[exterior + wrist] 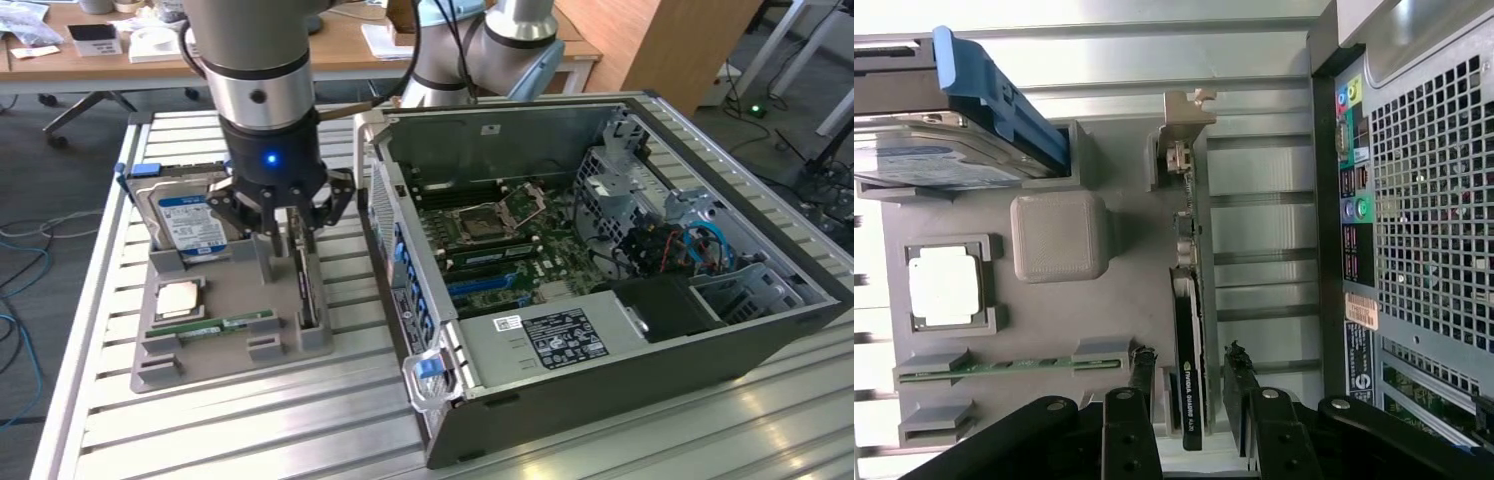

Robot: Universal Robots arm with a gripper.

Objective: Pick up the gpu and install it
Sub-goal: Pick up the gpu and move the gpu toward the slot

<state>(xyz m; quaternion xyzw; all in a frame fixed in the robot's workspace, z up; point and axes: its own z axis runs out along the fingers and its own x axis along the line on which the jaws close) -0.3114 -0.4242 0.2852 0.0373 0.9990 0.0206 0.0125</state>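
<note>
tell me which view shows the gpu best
The wrist view: the gpu stands on edge in the tray, seen along most of its length, bracket included, inside the open gripper. The exterior view gives a thin edge, partly behind the gripper.

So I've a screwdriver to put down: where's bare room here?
Bare table slats lie on the exterior camera's side of the grey tray and along the computer case's near side. Crowded: the tray, where the gripper's open fingers flank the gpu, and the narrow strip between tray and case.
</note>
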